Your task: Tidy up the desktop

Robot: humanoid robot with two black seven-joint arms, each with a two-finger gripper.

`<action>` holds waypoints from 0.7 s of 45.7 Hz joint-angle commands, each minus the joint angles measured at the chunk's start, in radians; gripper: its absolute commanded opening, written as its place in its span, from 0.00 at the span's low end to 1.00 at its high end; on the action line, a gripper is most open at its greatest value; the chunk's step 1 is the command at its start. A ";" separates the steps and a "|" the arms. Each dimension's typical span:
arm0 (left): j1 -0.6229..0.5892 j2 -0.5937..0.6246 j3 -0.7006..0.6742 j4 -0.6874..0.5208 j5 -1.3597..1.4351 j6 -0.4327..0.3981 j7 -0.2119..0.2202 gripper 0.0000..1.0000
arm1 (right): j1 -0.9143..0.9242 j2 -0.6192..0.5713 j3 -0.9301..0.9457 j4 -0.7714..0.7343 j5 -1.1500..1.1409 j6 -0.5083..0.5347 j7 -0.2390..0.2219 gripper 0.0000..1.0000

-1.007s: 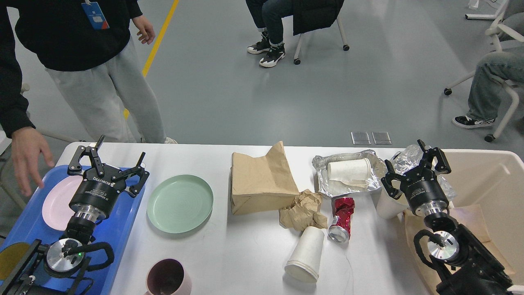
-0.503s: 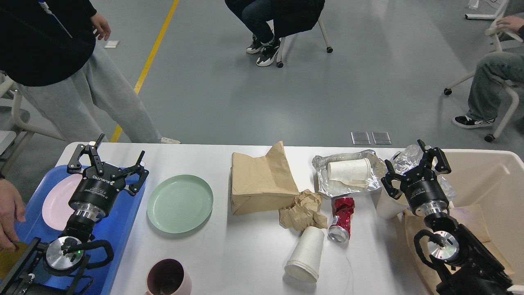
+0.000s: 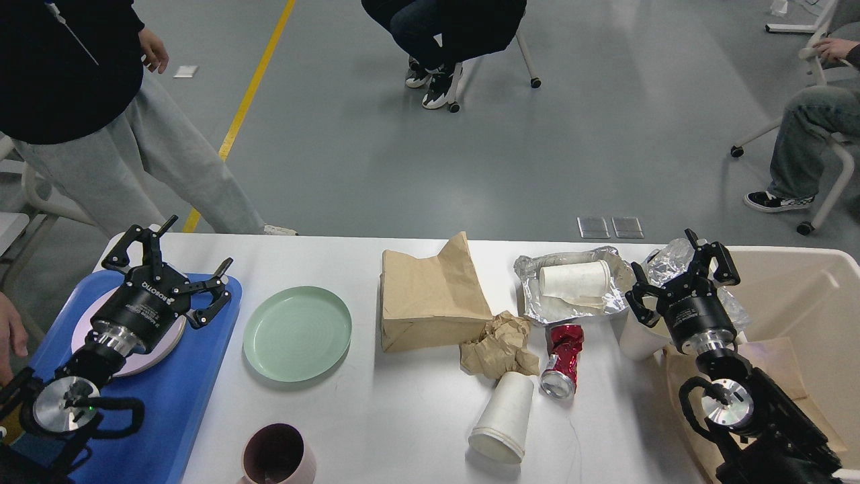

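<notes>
- Left gripper (image 3: pixel 164 263) with jaws spread apart, empty, above a pink plate (image 3: pixel 164 346) on the blue tray (image 3: pixel 181 396)
- Right gripper (image 3: pixel 682 267) likewise spread, empty, beside a beige bin (image 3: pixel 799 282)
- White desktop (image 3: pixel 396 410) spans between, bearing a green plate (image 3: pixel 297 334), paper bag (image 3: pixel 430 299), crushed red can (image 3: pixel 561 356)

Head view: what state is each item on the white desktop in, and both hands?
Left hand: open, empty, over blue plastic tray.
Right hand: open, empty.
Round green plate: flat, empty.
Brown paper bag: lying flat.
Red drink can: crushed.
White paper cup: tipped over.
Dark-lined mug: upright.
</notes>
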 commanded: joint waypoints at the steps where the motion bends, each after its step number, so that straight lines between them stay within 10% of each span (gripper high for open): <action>1: -0.194 0.157 0.292 0.005 -0.011 0.000 0.004 0.96 | 0.000 0.000 0.000 0.000 0.000 0.000 0.000 1.00; 18: -1.044 0.248 1.441 0.037 -0.006 -0.009 0.001 0.96 | 0.000 0.000 0.000 0.000 0.001 0.000 0.000 1.00; 32: -1.497 -0.033 2.174 0.013 -0.009 -0.065 0.004 0.96 | 0.000 -0.001 0.000 0.000 0.001 0.000 0.000 1.00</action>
